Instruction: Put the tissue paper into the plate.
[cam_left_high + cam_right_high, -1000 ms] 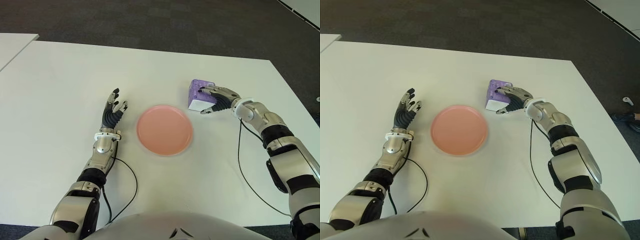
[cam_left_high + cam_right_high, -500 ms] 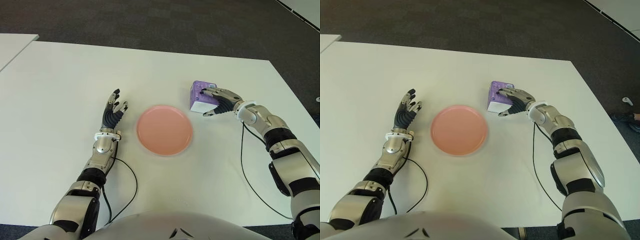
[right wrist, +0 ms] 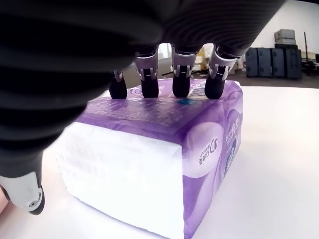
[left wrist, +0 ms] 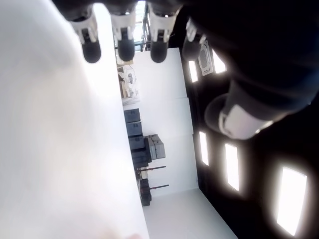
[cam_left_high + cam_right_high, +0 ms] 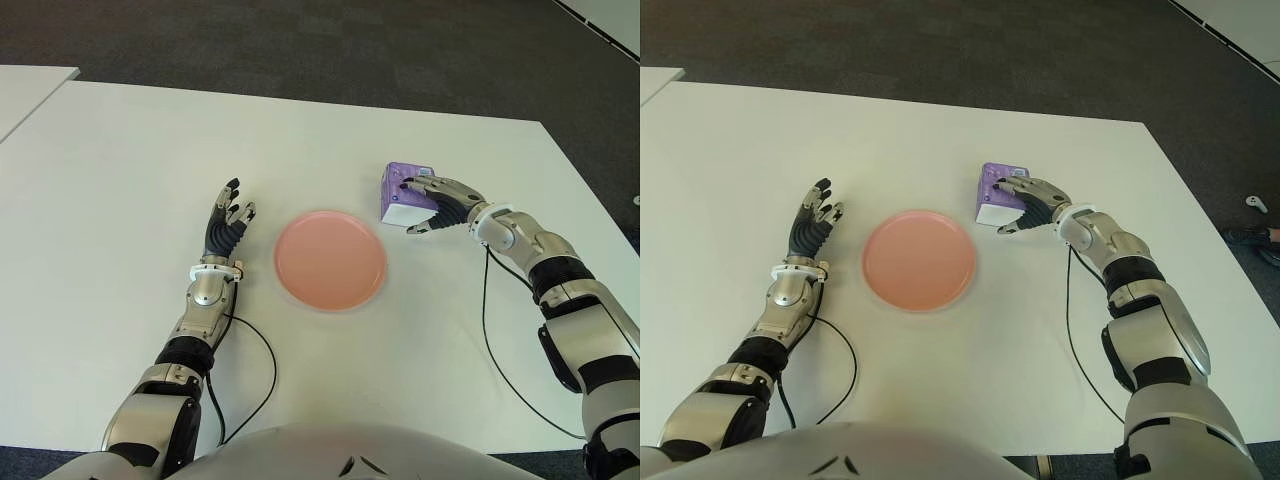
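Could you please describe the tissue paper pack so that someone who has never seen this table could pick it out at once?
Start from the white table and find the round pink plate near its middle. On the plate's right and a little farther from the robot sits the tissue paper pack, with the right hand draped over its top. It is the only boxy thing there: purple wrapping with a white end face.

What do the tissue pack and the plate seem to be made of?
Tissue pack: stacked white paper in glossy purple printed film, smooth and closed at the white end.
Plate: pink with an even matte surface, probably plastic, though glazed ceramic cannot be ruled out.
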`<state>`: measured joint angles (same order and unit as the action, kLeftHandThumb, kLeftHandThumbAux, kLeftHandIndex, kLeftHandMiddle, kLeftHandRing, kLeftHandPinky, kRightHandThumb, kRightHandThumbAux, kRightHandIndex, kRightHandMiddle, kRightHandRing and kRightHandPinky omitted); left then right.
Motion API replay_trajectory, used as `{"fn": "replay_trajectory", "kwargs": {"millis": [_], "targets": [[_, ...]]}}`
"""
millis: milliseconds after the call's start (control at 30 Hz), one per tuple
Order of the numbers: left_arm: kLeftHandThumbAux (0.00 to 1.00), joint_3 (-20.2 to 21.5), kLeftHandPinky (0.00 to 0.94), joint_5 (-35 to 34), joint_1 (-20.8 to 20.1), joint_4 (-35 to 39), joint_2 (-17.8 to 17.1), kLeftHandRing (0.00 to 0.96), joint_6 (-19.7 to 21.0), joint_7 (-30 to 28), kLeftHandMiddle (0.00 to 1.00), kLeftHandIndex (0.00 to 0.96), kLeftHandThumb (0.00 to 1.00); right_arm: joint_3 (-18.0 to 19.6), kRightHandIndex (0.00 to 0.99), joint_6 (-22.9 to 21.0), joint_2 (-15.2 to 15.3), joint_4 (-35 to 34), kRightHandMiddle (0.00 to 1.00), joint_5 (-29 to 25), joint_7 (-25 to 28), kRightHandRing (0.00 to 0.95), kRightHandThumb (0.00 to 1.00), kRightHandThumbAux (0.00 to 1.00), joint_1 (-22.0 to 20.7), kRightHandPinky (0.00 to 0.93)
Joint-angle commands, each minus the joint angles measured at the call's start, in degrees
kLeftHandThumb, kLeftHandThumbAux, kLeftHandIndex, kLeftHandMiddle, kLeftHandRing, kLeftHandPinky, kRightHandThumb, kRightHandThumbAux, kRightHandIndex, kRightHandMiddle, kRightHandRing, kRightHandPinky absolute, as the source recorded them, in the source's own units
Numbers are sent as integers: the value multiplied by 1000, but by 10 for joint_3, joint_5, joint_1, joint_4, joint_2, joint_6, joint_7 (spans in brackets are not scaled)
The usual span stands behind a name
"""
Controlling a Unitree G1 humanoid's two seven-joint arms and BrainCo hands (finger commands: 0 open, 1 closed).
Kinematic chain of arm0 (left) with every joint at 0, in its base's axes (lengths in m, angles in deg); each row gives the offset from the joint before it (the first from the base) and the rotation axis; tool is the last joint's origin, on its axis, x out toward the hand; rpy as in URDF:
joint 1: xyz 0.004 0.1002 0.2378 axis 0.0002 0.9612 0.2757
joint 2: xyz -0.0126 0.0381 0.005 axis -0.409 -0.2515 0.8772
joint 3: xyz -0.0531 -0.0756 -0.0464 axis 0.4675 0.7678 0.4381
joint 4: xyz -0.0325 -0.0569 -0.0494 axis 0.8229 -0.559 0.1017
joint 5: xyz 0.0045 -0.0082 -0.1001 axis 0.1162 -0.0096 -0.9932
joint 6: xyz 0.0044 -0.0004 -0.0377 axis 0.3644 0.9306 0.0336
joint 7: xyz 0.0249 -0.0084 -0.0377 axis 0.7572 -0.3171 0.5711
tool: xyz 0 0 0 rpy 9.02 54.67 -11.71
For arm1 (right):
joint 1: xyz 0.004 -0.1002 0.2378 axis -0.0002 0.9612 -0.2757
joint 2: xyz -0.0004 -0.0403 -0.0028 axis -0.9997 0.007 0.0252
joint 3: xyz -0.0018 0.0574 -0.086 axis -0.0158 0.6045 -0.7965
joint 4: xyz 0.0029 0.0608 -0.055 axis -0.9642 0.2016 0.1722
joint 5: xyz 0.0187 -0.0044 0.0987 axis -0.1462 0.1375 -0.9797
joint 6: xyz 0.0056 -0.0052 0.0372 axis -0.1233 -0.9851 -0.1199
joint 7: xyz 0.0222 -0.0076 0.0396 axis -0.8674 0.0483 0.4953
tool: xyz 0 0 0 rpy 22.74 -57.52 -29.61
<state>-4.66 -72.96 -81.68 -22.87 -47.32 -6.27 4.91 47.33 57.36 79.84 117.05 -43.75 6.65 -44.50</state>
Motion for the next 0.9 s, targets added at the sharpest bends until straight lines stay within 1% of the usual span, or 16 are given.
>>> {"fn": "replay_trajectory", "kwargs": {"millis": [33,333,533,633,767,900], "targets": [[548,-1,0,5,27,-4,5,0,18,0,0,0,0,-10,0,10,3,-2,9,12,9,0,8,562,20,0],[545,-2,0,7,31,0,4,0,16,0,0,0,5,4,0,5,10,-21,24,1,11,1,0,546,13,0],[550,-1,0,6,30,-1,2,0,15,-2,0,0,3,33,0,-12,13,-14,17,-13,2,0,0,552,-24,0],[550,-2,0,8,29,-2,2,0,14,1,0,0,0,45,0,-22,13,-20,17,-8,-24,0,9,567,-31,0],[552,-2,0,11,28,-4,1,0,12,3,0,0,0,68,3,-47,22,-69,17,1,-66,0,47,587,-30,0],[558,0,0,9,27,-5,1,0,12,1,0,0,0,82,1,-74,27,-109,10,6,-78,0,98,605,-24,0]]}}
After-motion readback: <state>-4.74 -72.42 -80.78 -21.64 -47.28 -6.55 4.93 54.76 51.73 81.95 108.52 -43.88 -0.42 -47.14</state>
